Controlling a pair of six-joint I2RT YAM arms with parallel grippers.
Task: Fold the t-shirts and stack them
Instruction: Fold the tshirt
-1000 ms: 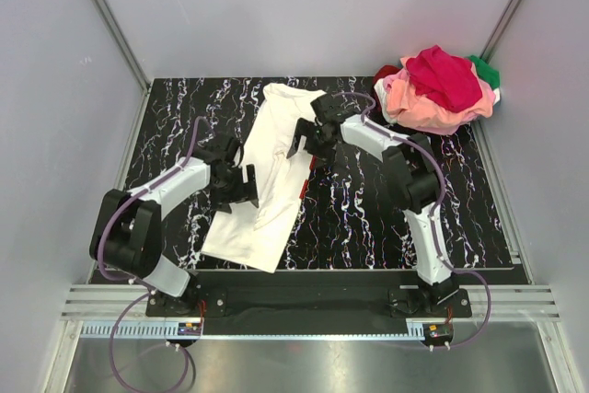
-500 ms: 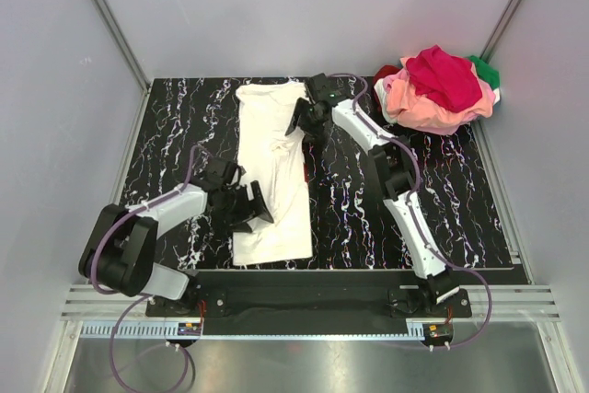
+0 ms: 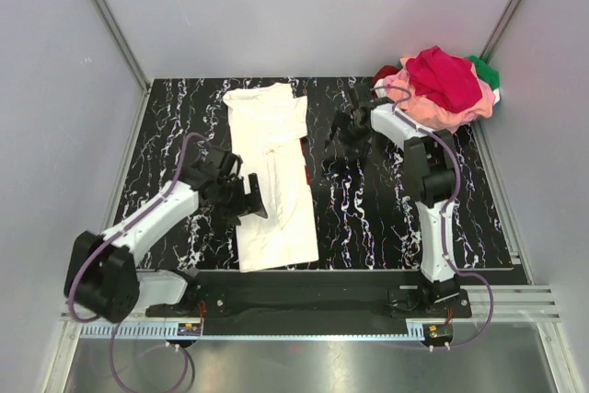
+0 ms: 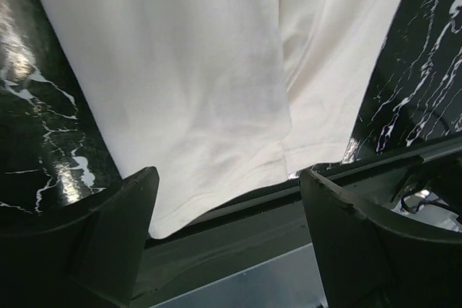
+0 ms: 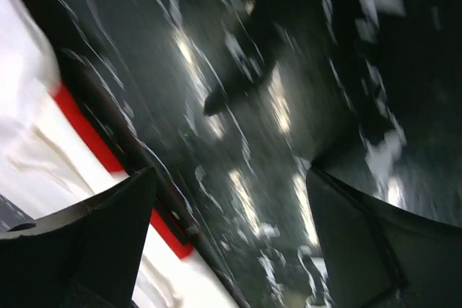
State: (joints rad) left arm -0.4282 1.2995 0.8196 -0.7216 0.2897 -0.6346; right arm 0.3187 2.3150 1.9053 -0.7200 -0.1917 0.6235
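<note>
The black marbled table (image 3: 368,218) bears a white t-shirt (image 3: 272,167) and a coloured t-shirt heap (image 3: 440,87).

White cloth t-shirt (image 3: 271,172), bunched diagonally second ago, now drawn into long flat strip. Right gripper (image 3: 348,131) has let go, swung clear; shirt left of its spread fingers. Hem now between left gripper (image 4: 227,185) fingers.

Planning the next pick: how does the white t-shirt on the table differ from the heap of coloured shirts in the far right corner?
The white t-shirt lies flat in a long narrow strip; the heap is crumpled and mounded. The white t-shirt is one garment; the heap shows several, pink, magenta, dark red and green. Both rest on the black marbled table.
</note>
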